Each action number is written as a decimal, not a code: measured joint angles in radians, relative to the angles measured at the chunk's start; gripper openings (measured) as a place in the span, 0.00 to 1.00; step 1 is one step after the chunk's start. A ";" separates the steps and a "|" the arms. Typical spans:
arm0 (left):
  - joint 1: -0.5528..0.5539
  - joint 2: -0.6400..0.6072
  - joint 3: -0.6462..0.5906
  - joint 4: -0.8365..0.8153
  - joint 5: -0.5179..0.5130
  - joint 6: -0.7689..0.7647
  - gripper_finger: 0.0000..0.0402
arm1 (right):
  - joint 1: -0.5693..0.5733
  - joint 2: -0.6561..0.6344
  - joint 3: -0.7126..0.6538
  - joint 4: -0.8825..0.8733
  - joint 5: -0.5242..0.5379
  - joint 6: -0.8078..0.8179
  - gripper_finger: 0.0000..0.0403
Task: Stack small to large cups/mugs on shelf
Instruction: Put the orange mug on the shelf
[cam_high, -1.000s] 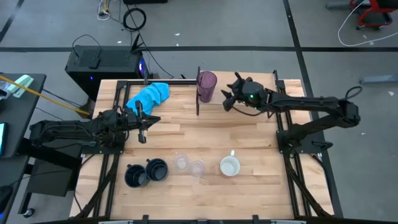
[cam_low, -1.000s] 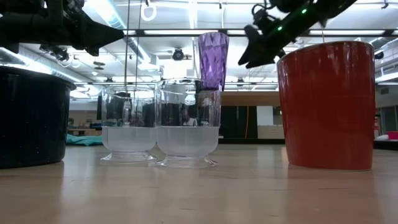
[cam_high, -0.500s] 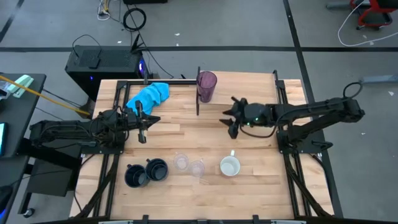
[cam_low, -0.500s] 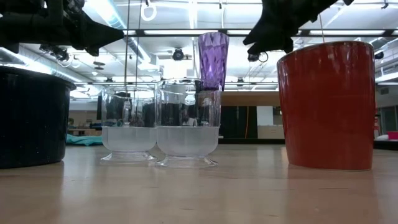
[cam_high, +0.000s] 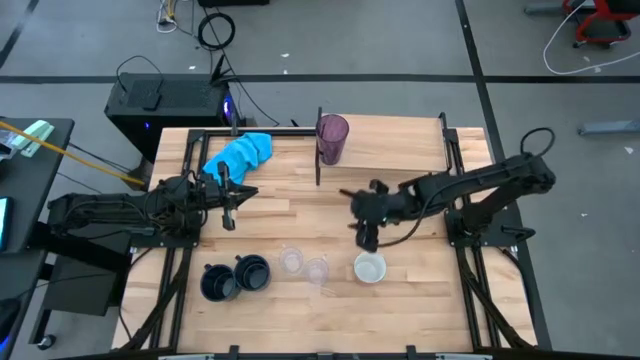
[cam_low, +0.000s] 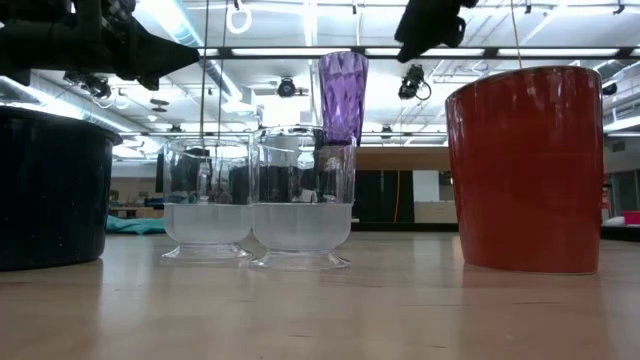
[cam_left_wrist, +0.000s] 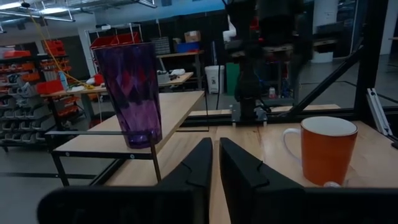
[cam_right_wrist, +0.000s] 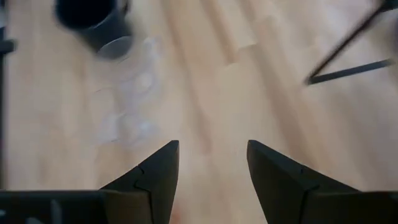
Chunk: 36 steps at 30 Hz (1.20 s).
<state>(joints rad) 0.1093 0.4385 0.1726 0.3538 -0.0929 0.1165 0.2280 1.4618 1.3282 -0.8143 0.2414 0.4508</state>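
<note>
The purple tumbler (cam_high: 332, 138) stands upright on the light-wood shelf (cam_high: 395, 135), beside its dark upright panel (cam_high: 319, 150). The orange mug (cam_high: 370, 267), two clear glasses (cam_high: 291, 261) (cam_high: 316, 271) and two navy mugs (cam_high: 218, 283) (cam_high: 252, 272) stand in a row near the table's near edge. My right gripper (cam_high: 364, 232) is open and empty, pointing down just beyond the orange mug. Its wrist view (cam_right_wrist: 211, 180) shows bare tabletop between the fingers. My left gripper (cam_high: 240, 194) waits shut at mid-left (cam_left_wrist: 215, 163).
A blue cloth (cam_high: 240, 153) lies at the far left of the table. In the low view the orange mug (cam_low: 525, 170), the glasses (cam_low: 303, 200) and a navy mug (cam_low: 50, 190) stand in front, with the tumbler (cam_low: 342, 95) behind them. Bare wood lies mid-table.
My right gripper has gone from beside the tumbler on the far side toward the near edge and slightly left, coming close to the orange mug, and has tipped to point downward. The cups and the left arm have stayed where they were.
</note>
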 joint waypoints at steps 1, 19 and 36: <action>0.000 0.000 0.000 0.000 0.000 0.000 0.09 | 0.010 0.020 0.018 -0.010 -0.018 0.013 0.49; 0.000 0.000 0.000 0.000 0.000 0.000 0.10 | 0.149 0.297 0.263 -0.248 -0.286 0.187 0.48; 0.000 0.000 0.000 0.000 0.000 0.000 0.09 | 0.266 0.330 0.263 -0.406 -0.272 -0.029 0.44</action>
<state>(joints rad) 0.1093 0.4382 0.1730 0.3538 -0.0929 0.1167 0.4939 1.7920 1.5909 -1.2201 -0.0303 0.4222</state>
